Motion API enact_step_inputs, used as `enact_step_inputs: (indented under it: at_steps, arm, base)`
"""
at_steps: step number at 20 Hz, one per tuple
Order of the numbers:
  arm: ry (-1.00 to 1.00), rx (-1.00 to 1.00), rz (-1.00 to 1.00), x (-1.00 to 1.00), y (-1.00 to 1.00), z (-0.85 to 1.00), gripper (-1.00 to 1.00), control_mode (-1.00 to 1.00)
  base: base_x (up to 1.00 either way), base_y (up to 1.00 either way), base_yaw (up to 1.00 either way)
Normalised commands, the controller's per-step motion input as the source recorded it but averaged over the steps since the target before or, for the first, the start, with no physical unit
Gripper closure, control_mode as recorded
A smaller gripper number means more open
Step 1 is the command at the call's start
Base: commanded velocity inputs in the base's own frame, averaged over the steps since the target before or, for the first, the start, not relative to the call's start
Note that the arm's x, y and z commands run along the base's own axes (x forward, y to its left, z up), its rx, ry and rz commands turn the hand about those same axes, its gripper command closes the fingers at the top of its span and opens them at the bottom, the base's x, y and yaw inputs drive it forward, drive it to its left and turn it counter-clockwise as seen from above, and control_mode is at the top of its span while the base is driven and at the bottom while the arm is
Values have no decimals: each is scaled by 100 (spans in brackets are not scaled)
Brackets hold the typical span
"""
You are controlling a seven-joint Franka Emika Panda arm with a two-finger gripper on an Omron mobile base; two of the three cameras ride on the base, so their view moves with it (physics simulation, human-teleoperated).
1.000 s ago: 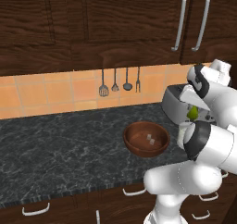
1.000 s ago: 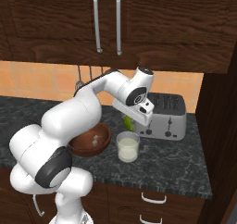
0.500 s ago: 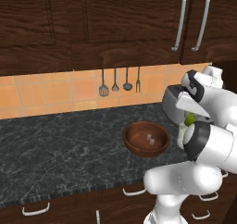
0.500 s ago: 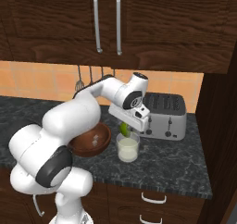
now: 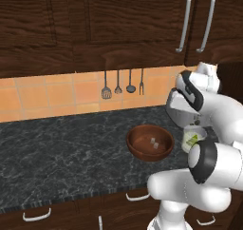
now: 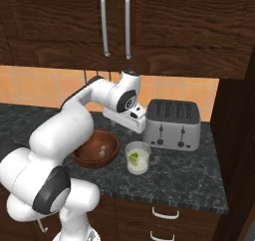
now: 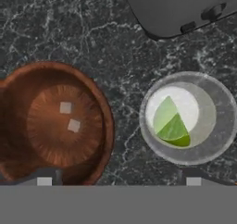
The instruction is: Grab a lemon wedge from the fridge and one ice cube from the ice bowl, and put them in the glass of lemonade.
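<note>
My gripper point(image 7: 118, 181) hangs open above the counter, between the ice bowl and the glass of lemonade, with its fingertips point(image 7: 44, 181) far apart and nothing between them. In the right base view the gripper point(image 6: 128, 126) sits just above and left of the glass of lemonade point(image 6: 144, 164). The yellow-green lemon wedge point(image 7: 171, 123) floats in the glass of lemonade point(image 7: 217, 126). Two ice cubes point(image 7: 65, 108) lie in the reddish-brown ice bowl point(image 7: 104, 121). The ice bowl point(image 5: 142, 150) and the lemon wedge point(image 5: 192, 138) also show beside my arm. The fridge is out of view.
A silver toaster point(image 6: 172, 124) stands right behind the glass, close to the hand. Utensils point(image 5: 123, 84) hang on the tiled wall under dark cabinets. A dark tall panel point(image 6: 239, 135) bounds the counter on the right. The black counter point(image 5: 61, 148) stretches left of the bowl.
The gripper has opened. The lemon wedge it held just above the glass now lies in the lemonade. The hand shifted slightly toward the bowl.
</note>
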Motion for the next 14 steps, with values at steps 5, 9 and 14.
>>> enact_step_inputs:
  at_steps: [5, 9, 14]
  arm:
    - [2, -18, 4, 17, 94, -57, -100, -100]
    - [10, 0, 2, 59, 36, -38, -100, -100]
    - [1, 0, 0, 42, 19, -57, -100, -100]
  base:
    - [0, 0, 0]
    - [0, 0, 0]
    - [0, 0, 0]
